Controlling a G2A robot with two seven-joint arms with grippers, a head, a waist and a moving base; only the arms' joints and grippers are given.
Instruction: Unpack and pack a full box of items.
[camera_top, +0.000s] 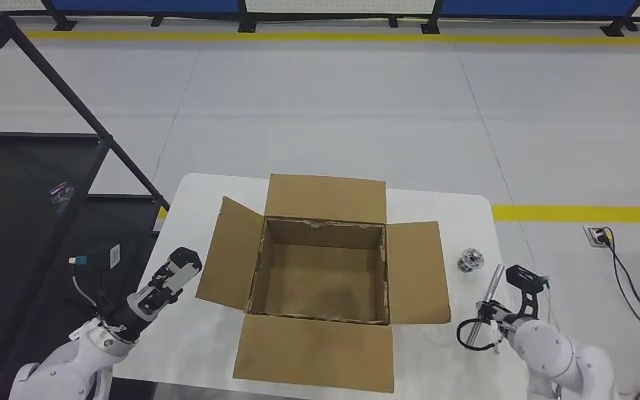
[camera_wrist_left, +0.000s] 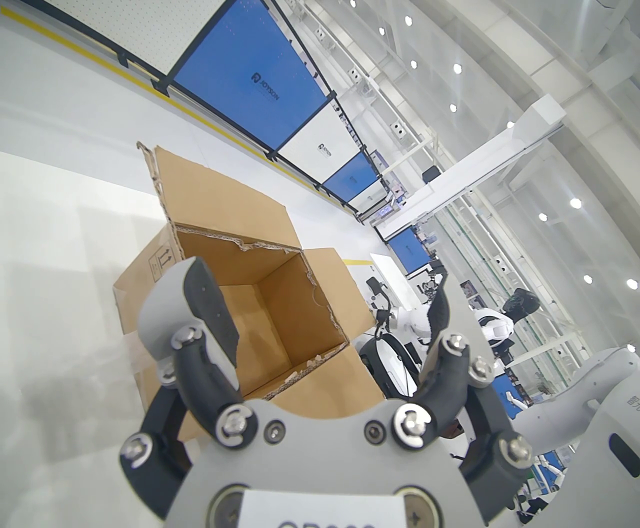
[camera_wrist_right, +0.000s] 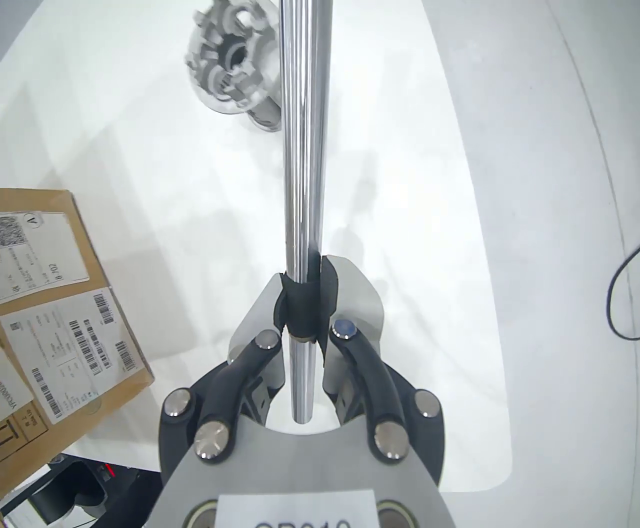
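An open cardboard box (camera_top: 320, 275) stands in the middle of the white table (camera_top: 215, 195), flaps spread out; what I can see of its inside is bare. My right gripper (camera_wrist_right: 305, 287) is shut on a polished metal rod (camera_wrist_right: 302, 150), holding it above the table to the right of the box (camera_wrist_right: 60, 320). The rod (camera_top: 490, 283) points toward a small metal gear-like part (camera_top: 468, 262) lying on the table. My left gripper (camera_wrist_left: 320, 300) is open with nothing between its fingers, left of the box (camera_wrist_left: 260, 300) and aimed at it; the same gripper (camera_top: 180, 268) hovers by the left flap.
A black frame with dark panels (camera_top: 60, 200) stands left of the table. The near flap (camera_top: 315, 352) reaches almost to the table's front edge. A black cable (camera_wrist_right: 617, 295) lies on the floor at the right, near a yellow floor line (camera_top: 565, 212).
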